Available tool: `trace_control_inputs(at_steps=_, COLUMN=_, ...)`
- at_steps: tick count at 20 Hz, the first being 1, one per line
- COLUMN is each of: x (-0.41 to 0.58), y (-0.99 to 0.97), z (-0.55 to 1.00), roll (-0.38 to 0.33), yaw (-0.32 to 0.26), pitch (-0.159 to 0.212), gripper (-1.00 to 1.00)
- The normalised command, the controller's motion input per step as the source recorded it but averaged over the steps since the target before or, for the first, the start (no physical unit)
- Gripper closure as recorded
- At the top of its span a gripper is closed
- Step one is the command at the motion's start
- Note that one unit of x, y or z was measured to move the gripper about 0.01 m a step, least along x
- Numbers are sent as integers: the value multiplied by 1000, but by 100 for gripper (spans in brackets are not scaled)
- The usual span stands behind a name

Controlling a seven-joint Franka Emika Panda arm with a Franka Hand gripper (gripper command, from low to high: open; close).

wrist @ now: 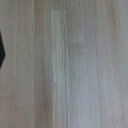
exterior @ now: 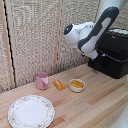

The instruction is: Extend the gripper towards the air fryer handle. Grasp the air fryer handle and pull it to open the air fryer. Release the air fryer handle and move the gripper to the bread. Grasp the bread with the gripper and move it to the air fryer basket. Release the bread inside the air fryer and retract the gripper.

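Exterior view: we see the bulky white-and-black arm masking its gripper's fingers at the glossy black air fryer (exterior: 114, 57), three o'clock; jaw state indeterminate. Orange-brown bread block (exterior: 59, 84) lies centre-table, awaiting transfer.

Your white and black arm (exterior: 92, 30) reaches down from one o'clock toward seven in the exterior view; its gripper stays hidden, so you can't read the jaws.
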Motion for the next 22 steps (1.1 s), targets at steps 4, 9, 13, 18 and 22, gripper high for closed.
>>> trace_control_inputs(at_steps=4, x=-48, y=-706, z=-157, roll=-5, yaw=170, pitch=7, gripper=-100)
trace_control_inputs(at_steps=9, x=-71, y=-688, z=-90, roll=-22, yaw=165, pitch=10, gripper=-100)
trace_control_inputs(at_steps=13, x=-54, y=-686, z=-77, roll=-24, yaw=166, pitch=9, gripper=-100)
trace_control_inputs(at_steps=18, x=-47, y=-643, z=-38, roll=-31, yaw=172, pitch=0, gripper=-100)
trace_control_inputs(at_steps=22, x=-187, y=-644, z=0, roll=-54, yaw=153, pitch=0, gripper=-100)
